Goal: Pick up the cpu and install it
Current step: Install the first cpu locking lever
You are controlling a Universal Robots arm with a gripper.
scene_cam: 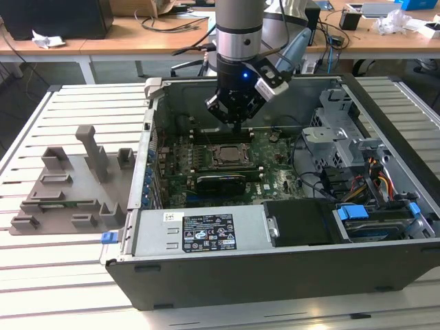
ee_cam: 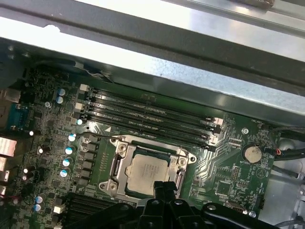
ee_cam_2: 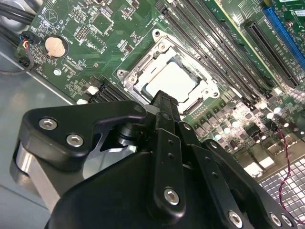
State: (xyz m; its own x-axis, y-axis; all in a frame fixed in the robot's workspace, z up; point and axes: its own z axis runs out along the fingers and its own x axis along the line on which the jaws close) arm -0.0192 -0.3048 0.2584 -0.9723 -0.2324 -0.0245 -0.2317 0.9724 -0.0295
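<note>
Here the gripper (scene_cam: 237,124) hangs inside the open computer case (scene_cam: 385,265), its fingers (ee_cam_2: 164,102) drawn together into one narrow black tip with nothing between them, poised over the motherboard (scene_cam: 275,180) just above the socket. The cpu (ee_cam_2: 170,80) lies flat in the socket frame (ee_cam_2: 209,93), its pale metal top square to the bracket, so it looks already seated and the gripper released from it; whether the fingertip touches the chip or stands just clear of it cannot be told. In the first wrist view the cpu (ee_cam: 148,172) sits directly ahead of the closed tip, which suits a straight vertical approach rather than a slanted one. On one side of the socket run the long memory slots (ee_cam: 152,119), close beside the frame, and beyond them rises the case's metal wall (ee_cam: 190,62), so room there is tight. A coin cell battery (ee_cam_2: 54,46) sits well apart on the board. In the exterior view, the drive cage (scene_cam: 337,127) and cable bundle (scene_cam: 375,172) crowd the exterior view's right, while open space remains above the case. Outside it, on the slatted table (scene_cam: 41,275), rests a grey parts fixture (scene_cam: 69,185).
</note>
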